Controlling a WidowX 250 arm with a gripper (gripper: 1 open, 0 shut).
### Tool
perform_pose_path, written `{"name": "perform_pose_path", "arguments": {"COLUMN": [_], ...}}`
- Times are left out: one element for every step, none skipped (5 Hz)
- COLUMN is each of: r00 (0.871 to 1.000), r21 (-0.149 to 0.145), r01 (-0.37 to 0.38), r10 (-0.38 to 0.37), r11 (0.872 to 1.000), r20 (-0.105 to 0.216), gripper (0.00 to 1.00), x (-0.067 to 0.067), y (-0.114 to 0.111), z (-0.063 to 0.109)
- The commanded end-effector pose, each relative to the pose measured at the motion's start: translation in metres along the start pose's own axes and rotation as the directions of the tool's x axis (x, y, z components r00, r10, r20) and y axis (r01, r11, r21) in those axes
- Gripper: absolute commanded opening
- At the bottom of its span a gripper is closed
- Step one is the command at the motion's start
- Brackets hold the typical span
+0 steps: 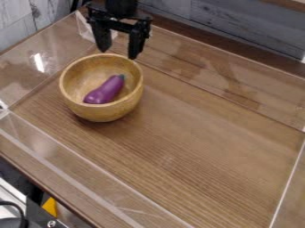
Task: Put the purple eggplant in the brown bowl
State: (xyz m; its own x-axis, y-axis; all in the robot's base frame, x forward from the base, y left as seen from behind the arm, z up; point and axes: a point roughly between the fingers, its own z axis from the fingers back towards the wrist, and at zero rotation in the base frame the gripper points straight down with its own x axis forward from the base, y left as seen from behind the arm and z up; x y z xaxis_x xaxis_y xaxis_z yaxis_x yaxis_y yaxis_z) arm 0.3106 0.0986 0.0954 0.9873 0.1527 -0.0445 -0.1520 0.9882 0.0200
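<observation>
The purple eggplant (103,89) lies inside the brown bowl (74,102), slanting from lower left to upper right, at the left of the wooden table. My gripper (121,46) hangs above the bowl's far rim, pointing down. Its two black fingers (103,39) stand apart and open, and nothing is between them. It is clear of the eggplant and the bowl.
The wooden tabletop (202,125) stretches to the right and front of the bowl, ringed by low clear walls (179,201). A grey plank wall (238,22) runs along the back.
</observation>
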Motion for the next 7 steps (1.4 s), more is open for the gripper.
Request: {"name": "perform_pose_path", "arguments": {"r00": [0.998,0.998,0.997,0.996,0.994,0.992,0.989], "r21": [0.006,0.004,0.001,-0.006,-0.015,-0.026,-0.043], "r01": [-0.033,-0.058,-0.073,-0.086,-0.104,-0.12,-0.142], "r10": [0.033,0.058,0.073,0.086,0.105,0.12,0.144], "r11": [0.999,0.998,0.997,0.996,0.994,0.992,0.989], "r20": [0.045,0.035,0.025,0.023,0.024,0.029,0.042], "gripper": [1.0,1.0,1.0,1.0,1.0,1.0,1.0], "x": [0.007,0.008,0.006,0.004,-0.002,-0.005,0.002], "y": [-0.003,-0.008,-0.021,-0.036,-0.046,-0.057,-0.073], "z": [0.015,0.014,0.005,0.0,0.006,0.012,0.019]}}
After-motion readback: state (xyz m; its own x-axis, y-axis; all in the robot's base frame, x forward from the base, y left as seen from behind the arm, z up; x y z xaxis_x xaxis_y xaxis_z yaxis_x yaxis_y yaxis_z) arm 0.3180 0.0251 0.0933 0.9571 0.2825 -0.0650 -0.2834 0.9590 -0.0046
